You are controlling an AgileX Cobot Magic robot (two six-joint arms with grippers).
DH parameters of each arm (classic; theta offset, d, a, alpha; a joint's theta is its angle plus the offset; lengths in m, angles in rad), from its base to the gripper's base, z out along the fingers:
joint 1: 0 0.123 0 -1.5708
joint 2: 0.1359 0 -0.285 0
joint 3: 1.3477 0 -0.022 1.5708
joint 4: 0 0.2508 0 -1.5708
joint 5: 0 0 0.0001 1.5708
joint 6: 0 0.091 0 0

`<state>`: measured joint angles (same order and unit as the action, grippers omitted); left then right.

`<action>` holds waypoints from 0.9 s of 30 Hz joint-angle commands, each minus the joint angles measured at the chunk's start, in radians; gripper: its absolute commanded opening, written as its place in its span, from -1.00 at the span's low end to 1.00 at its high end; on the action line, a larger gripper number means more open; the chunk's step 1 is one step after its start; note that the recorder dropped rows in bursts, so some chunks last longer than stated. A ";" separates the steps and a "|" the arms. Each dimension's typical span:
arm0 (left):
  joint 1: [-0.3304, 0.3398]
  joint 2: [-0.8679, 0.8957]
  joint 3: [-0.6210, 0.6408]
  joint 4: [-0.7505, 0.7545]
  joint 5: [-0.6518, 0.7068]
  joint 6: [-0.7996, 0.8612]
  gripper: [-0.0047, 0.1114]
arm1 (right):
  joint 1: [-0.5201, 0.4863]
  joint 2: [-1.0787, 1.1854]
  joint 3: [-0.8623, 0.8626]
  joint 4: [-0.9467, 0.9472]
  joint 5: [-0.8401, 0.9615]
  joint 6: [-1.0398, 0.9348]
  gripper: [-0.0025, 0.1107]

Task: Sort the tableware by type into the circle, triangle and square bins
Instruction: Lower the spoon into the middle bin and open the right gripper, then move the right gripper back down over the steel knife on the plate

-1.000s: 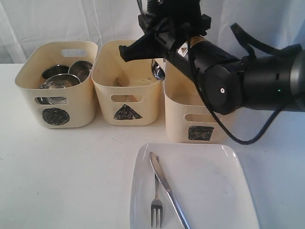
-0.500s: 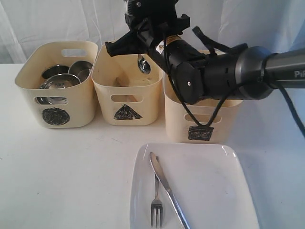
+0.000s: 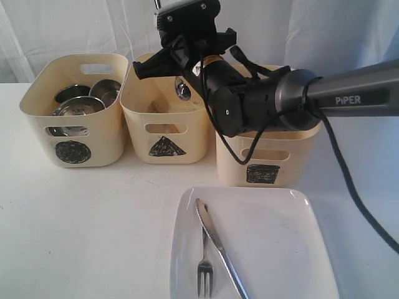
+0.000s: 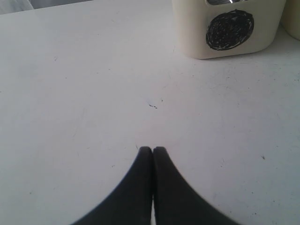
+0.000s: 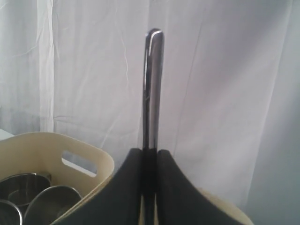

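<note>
My right fingers (image 5: pixel 131 180) pinched on a shiny steel spoon (image 5: pixel 152 89), over the cream plastic triangle bin (image 3: pixel 140 112), my left fingers (image 4: pixel 133 187) closed, empty

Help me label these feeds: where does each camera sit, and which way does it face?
Exterior: across the table from the curtain, facing the circle bin, triangle bin and square bin; the right arm reaches over the triangle bin.
Left wrist: on the left arm, looking down past its shut end effector at table and circle bin.
Right wrist: raised, looking level past its end effector, shut on the spoon, toward the curtain.
Shared: all three show the circle bin.
</note>
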<state>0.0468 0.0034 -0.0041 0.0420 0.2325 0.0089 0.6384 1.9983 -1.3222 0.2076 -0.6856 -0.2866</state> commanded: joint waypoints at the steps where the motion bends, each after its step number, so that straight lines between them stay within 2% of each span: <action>1: -0.004 -0.003 0.004 -0.006 -0.001 0.000 -0.92 | -0.002 0.024 -0.008 0.018 0.003 -0.015 -0.96; 8: -0.004 -0.003 0.004 -0.006 -0.001 0.000 -0.92 | -0.002 0.037 -0.008 0.035 0.052 -0.023 -0.90; 10: -0.004 -0.003 0.004 -0.006 -0.001 0.000 -0.92 | -0.002 0.037 -0.008 0.043 0.056 -0.023 -0.76; 16: -0.004 -0.003 0.004 -0.006 -0.001 0.000 -0.92 | -0.002 0.037 -0.008 0.049 0.079 -0.023 -0.13; 18: -0.004 -0.003 0.004 -0.006 -0.001 0.000 -0.92 | -0.002 0.037 -0.008 0.049 0.091 -0.023 -0.01; 24: -0.004 -0.003 0.004 -0.006 -0.001 0.000 -0.92 | -0.002 -0.014 -0.008 0.045 0.172 -0.029 0.02; 27: -0.004 -0.003 0.004 -0.006 -0.001 0.000 -0.92 | -0.002 -0.076 -0.008 0.045 0.261 -0.114 0.02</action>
<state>0.0468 0.0034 -0.0041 0.0420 0.2325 0.0089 0.6384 1.9884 -1.3231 0.2537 -0.4903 -0.3236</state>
